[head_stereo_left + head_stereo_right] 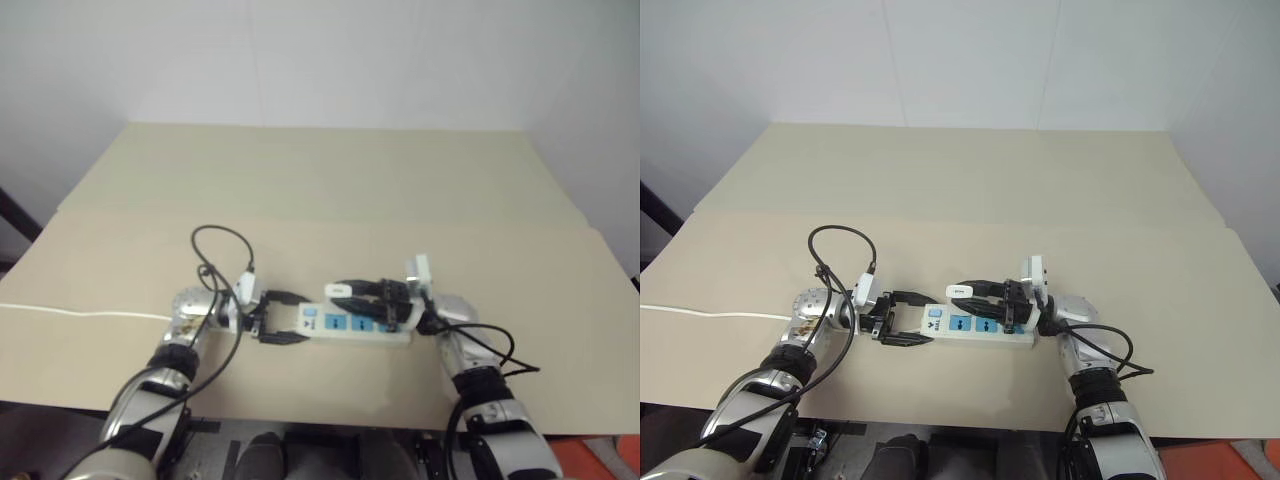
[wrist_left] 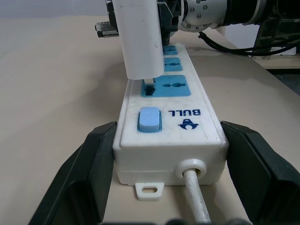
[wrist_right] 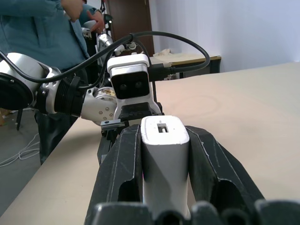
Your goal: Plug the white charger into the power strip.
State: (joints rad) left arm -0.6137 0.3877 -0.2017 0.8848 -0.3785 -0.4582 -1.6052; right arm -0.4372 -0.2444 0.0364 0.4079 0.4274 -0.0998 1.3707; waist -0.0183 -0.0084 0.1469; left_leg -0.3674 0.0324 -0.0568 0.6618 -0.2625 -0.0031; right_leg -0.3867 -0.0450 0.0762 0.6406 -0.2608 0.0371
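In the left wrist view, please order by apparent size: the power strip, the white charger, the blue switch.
1. power strip
2. white charger, though the frame cuts off its top and it sits farther from the camera
3. blue switch

The power strip (image 2: 168,136) is smooth white plastic with a soft shine, and its socket faces are blue plastic. The white charger (image 3: 165,159) is smooth plastic too. The table (image 1: 330,190) looks matt and tan, and the black pincer fingers (image 2: 82,178) look like dull plastic.
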